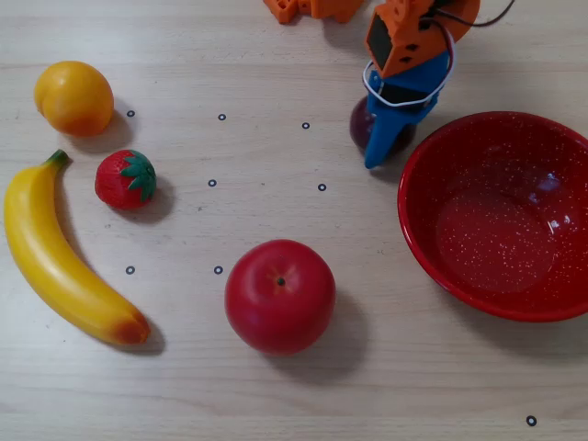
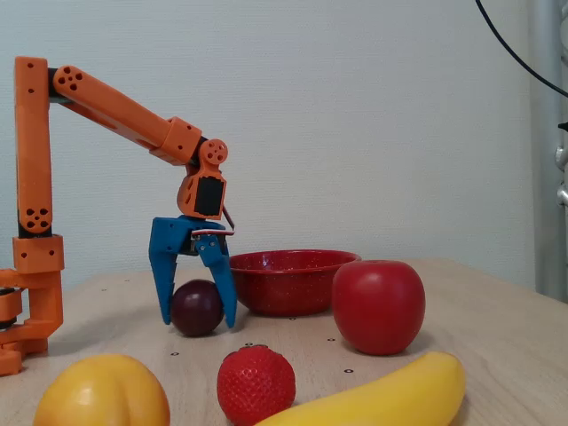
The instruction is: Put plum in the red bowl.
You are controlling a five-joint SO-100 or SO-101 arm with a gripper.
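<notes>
The plum (image 2: pixel 197 306), small and dark maroon, sits low at table level just left of the red bowl (image 2: pixel 293 288) in the fixed view. My gripper (image 2: pixel 199 323) comes down over it, one blue finger pressed against each side and both tips slightly off the wood. Seen from overhead, the gripper (image 1: pixel 375 136) covers most of the plum (image 1: pixel 356 127), leaving only its left and right edges showing. The speckled red bowl (image 1: pixel 415 188) lies immediately to the right, with nothing in it.
A big red apple (image 1: pixel 279 296) lies below the gripper in the overhead view. Further left are a strawberry (image 1: pixel 125 179), a banana (image 1: pixel 55 262) and an orange fruit (image 1: pixel 73 97). The arm's orange base (image 2: pixel 34 266) stands at the left of the fixed view.
</notes>
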